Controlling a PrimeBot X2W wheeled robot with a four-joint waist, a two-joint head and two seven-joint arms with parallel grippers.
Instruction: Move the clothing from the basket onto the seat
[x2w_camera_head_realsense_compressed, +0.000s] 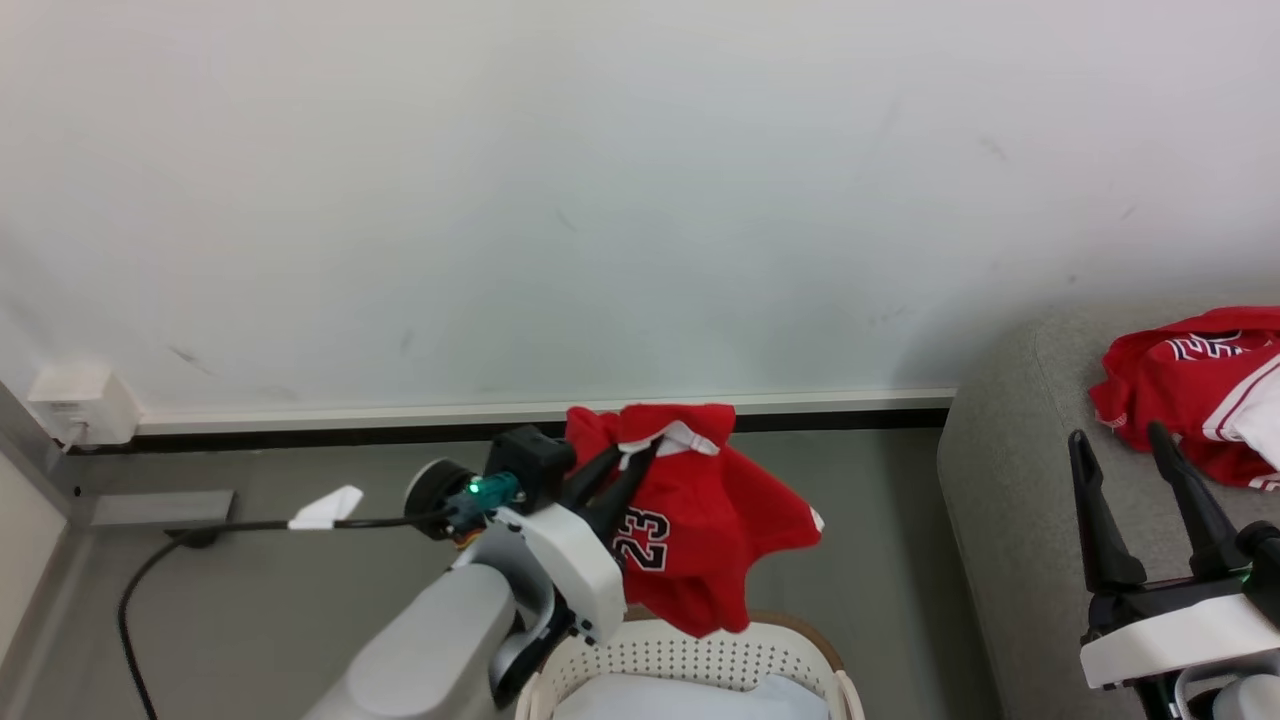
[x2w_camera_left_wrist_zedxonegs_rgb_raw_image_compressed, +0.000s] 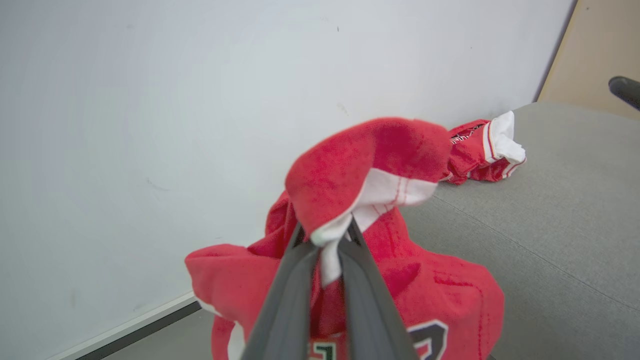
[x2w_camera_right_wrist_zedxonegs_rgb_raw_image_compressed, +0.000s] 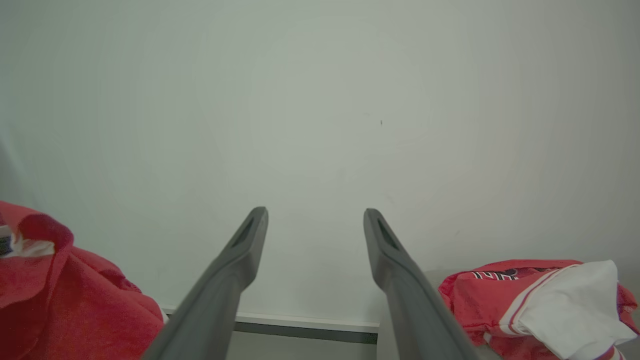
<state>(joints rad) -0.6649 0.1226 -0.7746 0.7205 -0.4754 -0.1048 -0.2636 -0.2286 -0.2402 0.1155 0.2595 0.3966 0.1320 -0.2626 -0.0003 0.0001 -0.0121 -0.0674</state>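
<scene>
My left gripper (x2w_camera_head_realsense_compressed: 640, 455) is shut on a red garment (x2w_camera_head_realsense_compressed: 700, 530) printed with 23, which hangs in the air above the cream basket (x2w_camera_head_realsense_compressed: 690, 660). In the left wrist view the fingers (x2w_camera_left_wrist_zedxonegs_rgb_raw_image_compressed: 300, 270) pinch the red garment (x2w_camera_left_wrist_zedxonegs_rgb_raw_image_compressed: 370, 170) at its white trim. A second red and white garment (x2w_camera_head_realsense_compressed: 1200, 390) lies on the grey sofa (x2w_camera_head_realsense_compressed: 1020, 500) at the right. Over the sofa's front, my right gripper (x2w_camera_head_realsense_compressed: 1120, 440) stands open with nothing between its fingers (x2w_camera_right_wrist_zedxonegs_rgb_raw_image_compressed: 240, 255). The lying garment (x2w_camera_right_wrist_zedxonegs_rgb_raw_image_compressed: 540, 300) sits to its right.
A white wall with a dark skirting strip (x2w_camera_head_realsense_compressed: 400, 432) runs behind everything. A black cable (x2w_camera_head_realsense_compressed: 230, 527) with a white tag crosses the grey floor at the left, below a wall socket (x2w_camera_head_realsense_compressed: 75, 405). A pale cloth (x2w_camera_head_realsense_compressed: 680, 700) lies inside the basket.
</scene>
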